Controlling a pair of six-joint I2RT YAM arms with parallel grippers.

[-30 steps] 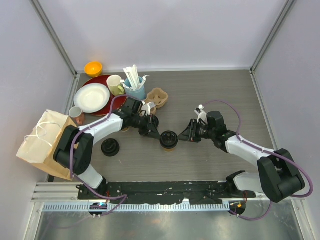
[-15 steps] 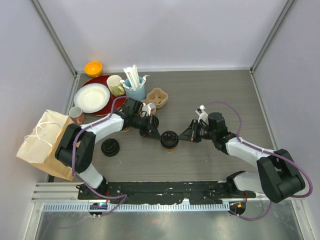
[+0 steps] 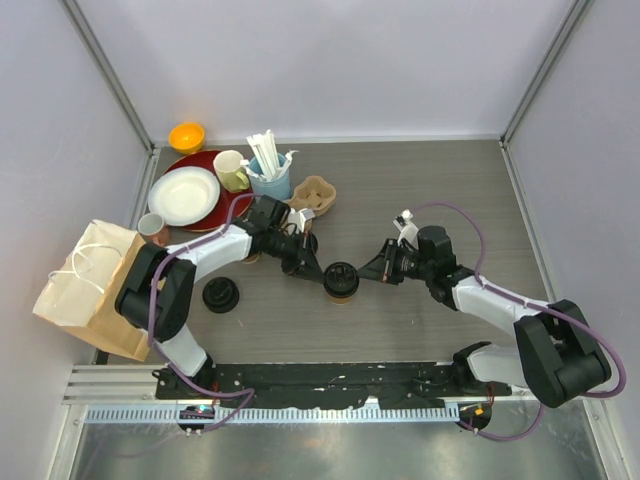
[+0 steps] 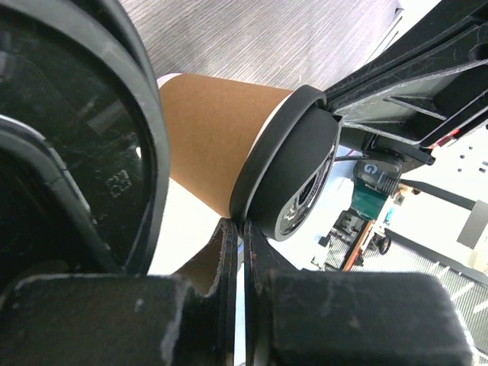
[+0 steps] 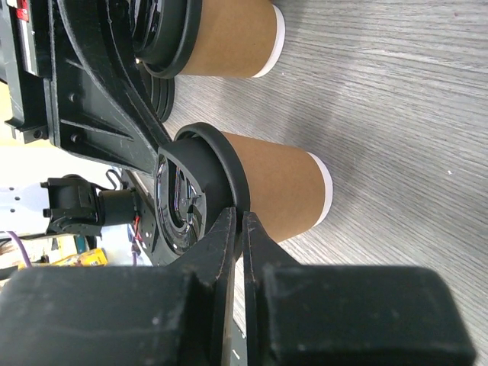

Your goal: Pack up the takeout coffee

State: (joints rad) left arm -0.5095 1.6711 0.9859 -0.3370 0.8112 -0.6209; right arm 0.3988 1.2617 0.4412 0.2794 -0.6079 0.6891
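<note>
Sticks [image 3: 265, 150] fill blue cup [image 3: 277, 188]; lid [image 3: 340, 275] caps coffee cup [image 5: 274, 183].

White plate [image 3: 183, 194] on red tray [image 3: 197, 158], orange bowl [image 3: 186, 136] behind

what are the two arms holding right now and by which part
One lidded coffee cup, shared: the jaws of the left arm and right arm are each shut on the rim of its black lid, from opposite sides.

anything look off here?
Left pincer and right pincer both sit shut at the black lid of the same middle cup, from opposite sides. A spare black lid lies loose on the table.
</note>
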